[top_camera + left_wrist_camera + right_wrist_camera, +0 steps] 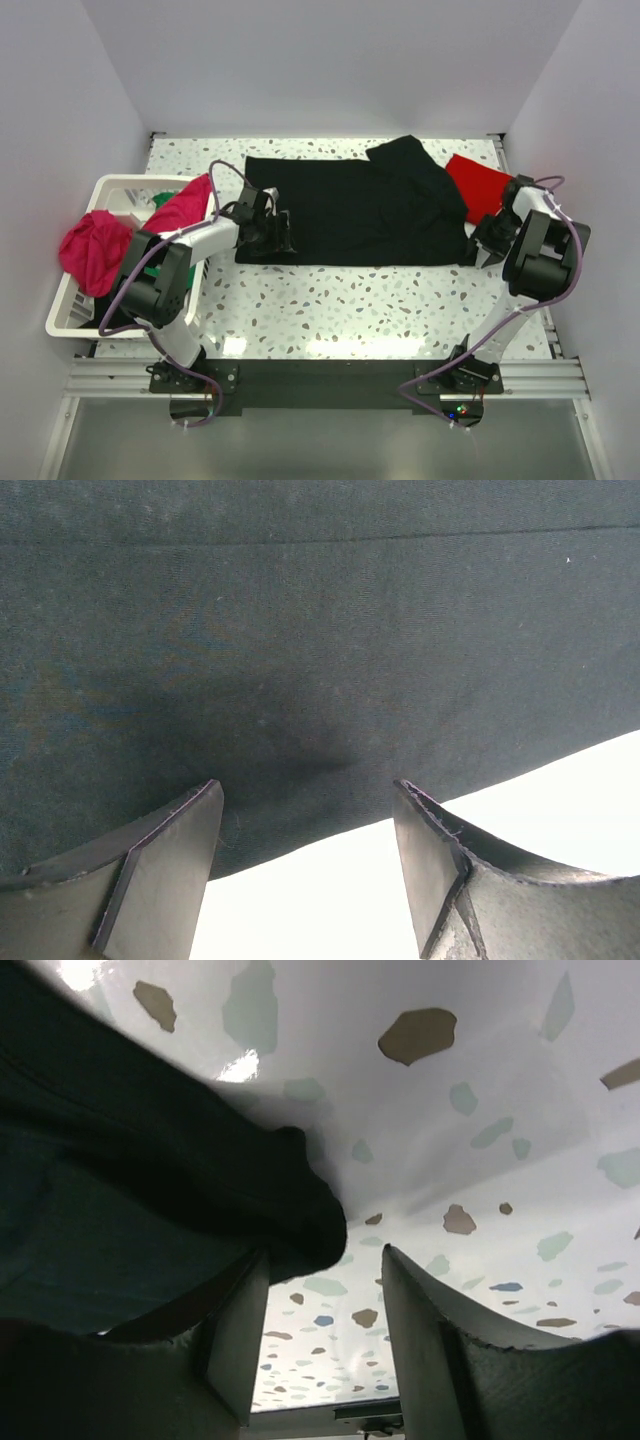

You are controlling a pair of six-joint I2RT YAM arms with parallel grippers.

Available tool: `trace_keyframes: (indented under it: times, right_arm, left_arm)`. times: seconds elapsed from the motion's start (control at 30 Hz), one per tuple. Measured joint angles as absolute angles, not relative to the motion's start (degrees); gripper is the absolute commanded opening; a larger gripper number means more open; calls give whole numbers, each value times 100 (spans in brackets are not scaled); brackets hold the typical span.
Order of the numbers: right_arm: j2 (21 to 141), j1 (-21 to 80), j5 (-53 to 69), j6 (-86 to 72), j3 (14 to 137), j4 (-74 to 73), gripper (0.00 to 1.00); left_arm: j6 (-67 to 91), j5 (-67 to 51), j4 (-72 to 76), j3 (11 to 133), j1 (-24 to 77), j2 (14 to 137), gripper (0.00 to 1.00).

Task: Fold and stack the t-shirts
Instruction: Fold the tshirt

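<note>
Left tool, right tool (both agape) at black t-shirt edges.

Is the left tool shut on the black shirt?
No, the left tool stands open at the edge of the black shirt, gripping nothing.

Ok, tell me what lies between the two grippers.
The black t-shirt, spread on the table, fills the stretch from the left gripper to the right gripper; the top view shows it.
</note>
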State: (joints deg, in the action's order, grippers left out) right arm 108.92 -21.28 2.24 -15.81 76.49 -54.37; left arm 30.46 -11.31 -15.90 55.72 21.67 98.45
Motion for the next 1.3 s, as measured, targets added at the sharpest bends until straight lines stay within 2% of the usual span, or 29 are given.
trace_keyframes:
  times: [0.13,0.23,0.37,0.4,0.47,0.73,0.83,0.9,0.93,0.97,1.1,1.17,1.3]
  right_arm:
    - [11120,-2128,255,-1549,7647,-5315,45]
    - [11194,-2128,263,-1531,7647,-5247,35]
    - [11225,-2123,386,-1535,7647,-5192,16]
    - [11227,-2121,405,-1531,7649,-5188,9]
    - [11246,-2121,432,-1531,7677,-5212,5]
    - [11242,-2075,25,-1514,7815,-5358,2]
    - [11220,-2058,-145,-1533,7815,-5463,3]
    - [11177,-2056,-217,-1553,7808,-5533,11]
    - [11144,-2056,-231,-1566,7784,-5542,16]
    - [11109,-2056,-248,-1581,7762,-5564,26]
    - [10978,-2086,-502,-1601,7743,-5623,49]
    - [10862,-2106,-523,-1608,7754,-5660,55]
    - [10516,-2040,-484,-1634,7933,-5795,59]
  left_arm:
    - [3046,-1125,-1592,5572,2167,9845,74]
    - [3046,-1120,-1590,5572,2167,9845,75]
    - [3039,-1100,-1588,5570,2167,9843,75]
    - [3037,-1076,-1588,5568,2167,9843,75]
    - [3020,-1031,-1588,5561,2176,9835,75]
    - [2814,-805,-1549,5472,2233,9745,75]
    - [2788,-725,-1557,5435,2233,9699,76]
    - [2788,-681,-1562,5415,2233,9677,76]
    - [2788,-668,-1573,5413,2233,9671,76]
    - [2788,-659,-1584,5413,2233,9662,76]
    - [2744,-530,-1785,5435,2231,9609,77]
    - [2727,-467,-2016,5524,2233,9607,78]
    - [2722,-421,-2477,5846,2244,9596,78]
